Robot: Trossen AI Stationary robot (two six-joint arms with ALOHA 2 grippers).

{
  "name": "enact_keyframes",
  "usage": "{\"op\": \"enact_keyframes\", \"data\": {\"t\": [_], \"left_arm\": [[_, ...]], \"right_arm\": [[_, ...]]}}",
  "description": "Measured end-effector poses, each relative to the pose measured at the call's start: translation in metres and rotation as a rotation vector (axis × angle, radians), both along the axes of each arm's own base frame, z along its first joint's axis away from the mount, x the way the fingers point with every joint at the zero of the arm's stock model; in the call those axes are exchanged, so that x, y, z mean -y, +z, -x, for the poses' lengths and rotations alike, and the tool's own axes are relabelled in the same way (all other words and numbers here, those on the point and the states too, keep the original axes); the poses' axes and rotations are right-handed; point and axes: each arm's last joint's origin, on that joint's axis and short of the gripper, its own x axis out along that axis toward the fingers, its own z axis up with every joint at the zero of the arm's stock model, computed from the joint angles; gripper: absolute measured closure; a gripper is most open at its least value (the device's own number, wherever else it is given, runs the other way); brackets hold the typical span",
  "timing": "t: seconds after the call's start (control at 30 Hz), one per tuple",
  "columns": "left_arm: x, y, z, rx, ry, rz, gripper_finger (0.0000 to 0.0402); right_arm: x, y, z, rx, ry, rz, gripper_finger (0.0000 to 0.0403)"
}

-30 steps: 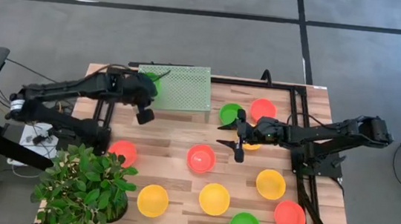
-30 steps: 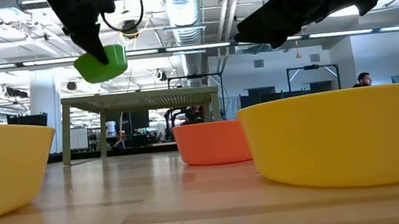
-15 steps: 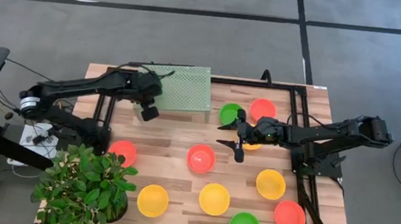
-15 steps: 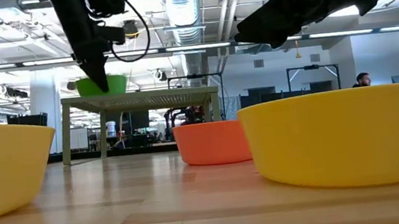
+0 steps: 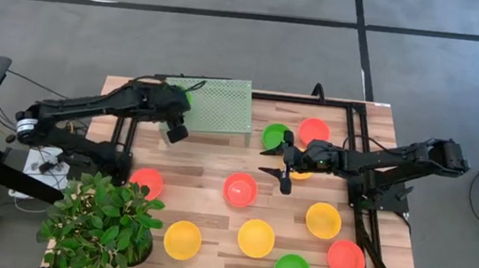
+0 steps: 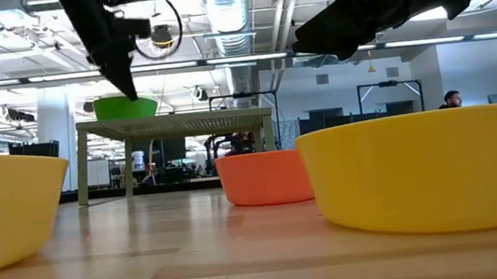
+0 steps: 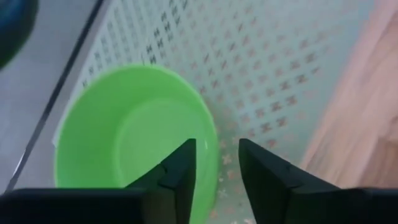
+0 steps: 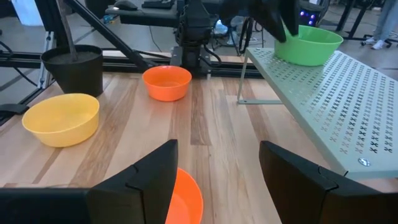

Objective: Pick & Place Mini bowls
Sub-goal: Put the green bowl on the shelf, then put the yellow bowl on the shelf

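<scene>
A green mini bowl (image 7: 124,143) stands on its base at the left end of the pale green mesh rack (image 5: 220,105); the low view shows this bowl (image 6: 125,107) level on the rack top. My left gripper (image 7: 214,149) is open above it, one finger over the bowl's inside and one outside its rim. My right gripper (image 5: 284,167) hangs open over mid-table, pointing left, near a red-orange bowl (image 5: 240,188). Several more bowls lie on the table: green (image 5: 275,136), red-orange (image 5: 315,131), yellow (image 5: 256,237). My left gripper comes from above with its fingers astride the green bowl's rim (image 7: 211,155). I cannot tell whether either finger touches the rim. The bowl rests on the rack.
A potted plant (image 5: 101,222) fills the near left corner. Black frame rails (image 5: 356,128) run along the far and right sides. A yellow bowl (image 5: 300,174) lies partly under the right arm. Bare wood lies between the rack and the near row of bowls.
My left gripper has carried the green bowl toward the table's far edge and down. The bowl, a second ago in the air above the rack, now stands level on the rack's left end. My right arm has kept still.
</scene>
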Motion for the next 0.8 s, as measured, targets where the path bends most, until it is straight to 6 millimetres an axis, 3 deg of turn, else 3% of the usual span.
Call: {"op": "enact_keyframes", "data": {"t": [0.3,0.47,0.6,0.8], "left_arm": [[0.051,0.037,-0.001,0.357,-0.229,-0.007,0.0265],[0.089,0.043,-0.008,0.446,-0.421,0.062,0.0272],[0.119,0.031,-0.014,0.467,-0.503,0.132,0.0274],[0.146,-0.009,-0.015,0.56,-0.53,0.145,0.0275]], "right_arm": [[-0.005,-0.004,0.001,-0.04,0.013,-0.024,0.0182],[-0.015,-0.012,0.004,-0.129,0.0,-0.015,0.0182],[-0.019,-0.023,0.01,-0.301,-0.087,-0.083,0.0182],[-0.018,-0.031,0.022,-0.559,-0.235,-0.213,0.0182]]}}
